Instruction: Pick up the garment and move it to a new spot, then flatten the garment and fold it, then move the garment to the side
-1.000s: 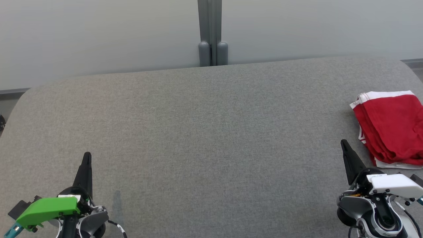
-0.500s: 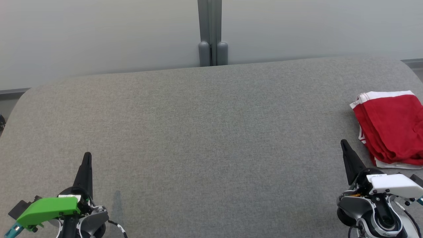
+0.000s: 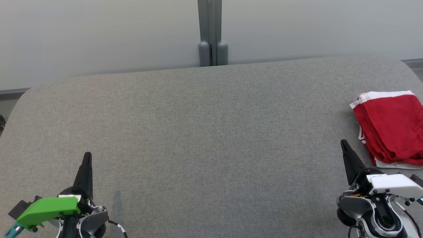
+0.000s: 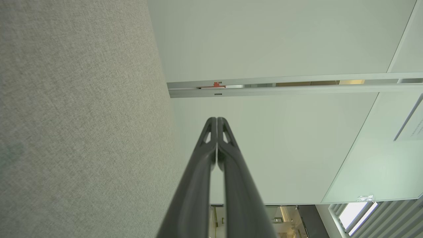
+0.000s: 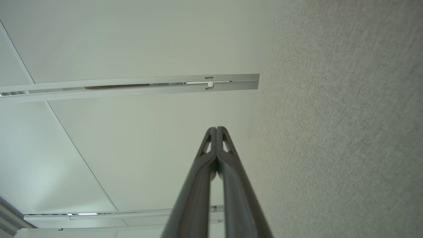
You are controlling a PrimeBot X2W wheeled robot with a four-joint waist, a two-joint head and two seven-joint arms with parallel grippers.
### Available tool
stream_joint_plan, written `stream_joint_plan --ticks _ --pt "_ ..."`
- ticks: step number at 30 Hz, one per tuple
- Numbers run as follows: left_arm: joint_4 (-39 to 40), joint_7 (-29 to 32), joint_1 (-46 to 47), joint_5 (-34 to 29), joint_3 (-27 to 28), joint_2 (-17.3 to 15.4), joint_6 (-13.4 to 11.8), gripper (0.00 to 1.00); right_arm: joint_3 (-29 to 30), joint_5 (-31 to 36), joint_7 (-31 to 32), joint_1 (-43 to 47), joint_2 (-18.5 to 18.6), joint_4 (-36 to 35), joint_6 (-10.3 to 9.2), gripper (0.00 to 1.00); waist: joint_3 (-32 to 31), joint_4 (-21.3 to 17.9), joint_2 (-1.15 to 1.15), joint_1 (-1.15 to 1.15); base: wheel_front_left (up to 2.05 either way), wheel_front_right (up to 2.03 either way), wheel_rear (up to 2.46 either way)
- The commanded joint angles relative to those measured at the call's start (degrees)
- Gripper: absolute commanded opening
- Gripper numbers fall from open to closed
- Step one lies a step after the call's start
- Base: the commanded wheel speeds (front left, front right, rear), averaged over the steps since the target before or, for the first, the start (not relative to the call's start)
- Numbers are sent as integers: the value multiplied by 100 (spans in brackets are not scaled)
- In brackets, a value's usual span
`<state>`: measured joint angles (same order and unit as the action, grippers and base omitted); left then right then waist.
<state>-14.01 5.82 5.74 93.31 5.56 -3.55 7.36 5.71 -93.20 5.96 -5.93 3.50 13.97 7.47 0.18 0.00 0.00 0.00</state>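
Red garment lies just beside right tool, apart.

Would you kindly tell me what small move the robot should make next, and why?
Probably open the right claw and ease it toward the red garment: it lies folded at the right edge of the table, just beyond that shut claw, far from the left claw.

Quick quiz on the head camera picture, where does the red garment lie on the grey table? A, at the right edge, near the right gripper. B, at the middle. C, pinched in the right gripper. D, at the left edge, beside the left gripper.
A: the red garment lies folded at the grey table's right edge, just beyond the shut right gripper, untouched.
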Motion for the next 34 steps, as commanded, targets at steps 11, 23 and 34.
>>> stream_joint_plan --ticks 11,23,34 --pt "-9 23 79 -41 39 4 32 0 25 36 18 -40 -6 12 4 0 0 0 0 0 0 0 0" --pt "-10 38 77 -55 52 14 32 0 36 48 29 -40 -16 12 4 0 0 0 0 0 0 0 0" --pt "-10 51 78 -69 61 19 32 0 45 60 40 -41 -24 12 3 0 0 0 0 0 0 0 0"
